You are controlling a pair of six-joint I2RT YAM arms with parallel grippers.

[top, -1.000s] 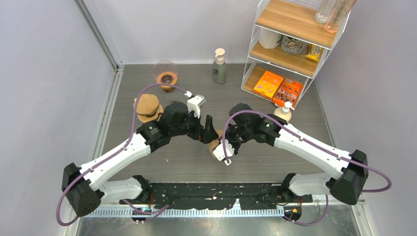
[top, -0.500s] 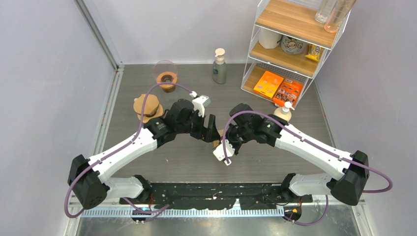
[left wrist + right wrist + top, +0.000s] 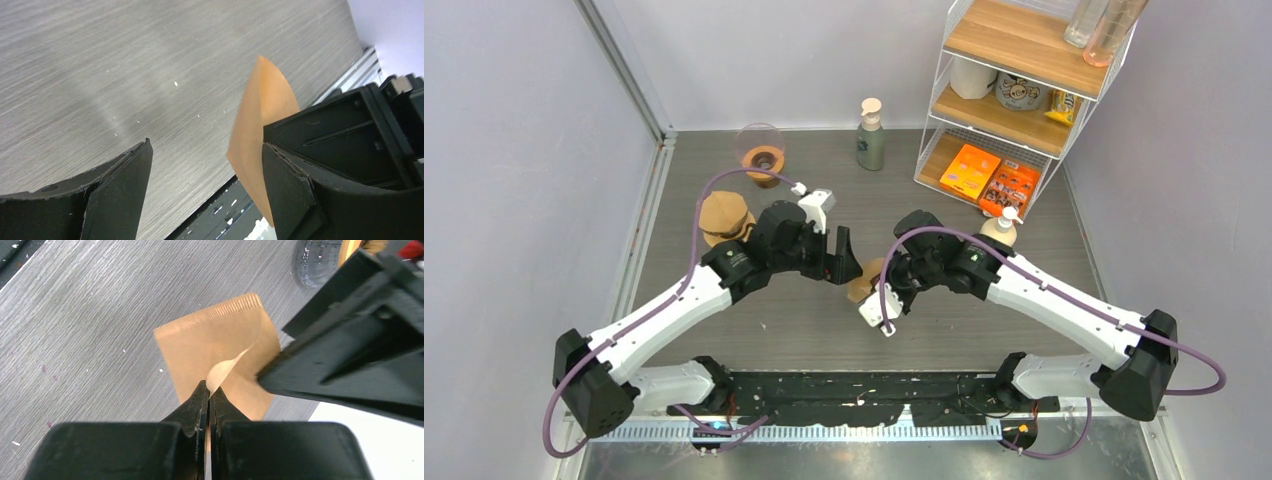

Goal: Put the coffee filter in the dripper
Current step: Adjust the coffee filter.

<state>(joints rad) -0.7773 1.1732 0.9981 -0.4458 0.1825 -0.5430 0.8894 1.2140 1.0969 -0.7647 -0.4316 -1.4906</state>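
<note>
The brown paper coffee filter (image 3: pixel 216 342) hangs above the table's middle, pinched at one edge by my right gripper (image 3: pixel 210 390), which is shut on it; its layers are partly spread. My left gripper (image 3: pixel 205 165) is open right beside it, and the filter (image 3: pixel 257 120) lies against the inner face of one of its fingers (image 3: pixel 292 197), with the other finger well apart. From above, the filter (image 3: pixel 860 288) sits between the left gripper (image 3: pixel 848 265) and the right gripper (image 3: pixel 876 280). The glass dripper (image 3: pixel 762 152) with its brown collar stands at the back left, apart from both arms.
A stack of brown filters (image 3: pixel 724 216) lies left of the left wrist. A pump bottle (image 3: pixel 871 135) stands at the back, a second one (image 3: pixel 999 228) by the right arm. A wire shelf (image 3: pixel 1014 90) with boxes fills the back right corner.
The left gripper has shifted slightly toward the back while staying at the filter, and its jaws have narrowed a little. The right gripper has kept its hold on the filter, nearly still.
</note>
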